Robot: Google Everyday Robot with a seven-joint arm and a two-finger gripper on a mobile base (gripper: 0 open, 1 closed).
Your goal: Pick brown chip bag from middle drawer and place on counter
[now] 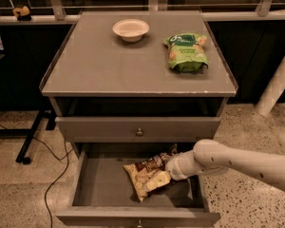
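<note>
Here, finds the gripper (pixel 170 171) down in the middle drawer (pixel 97 184) against the right side of the brown chip bag (pixel 145 172), grasp impossible to tell, bag stretching leftward from it on a near-left-to-far-right slant, counter (pixel 109 65) well above.

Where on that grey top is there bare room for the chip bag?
The counter is bare across its front half and left side, beside the white bowl. The back right is taken by the green snack bag. The tool is in the middle drawer, at the brown chip bag.
</note>
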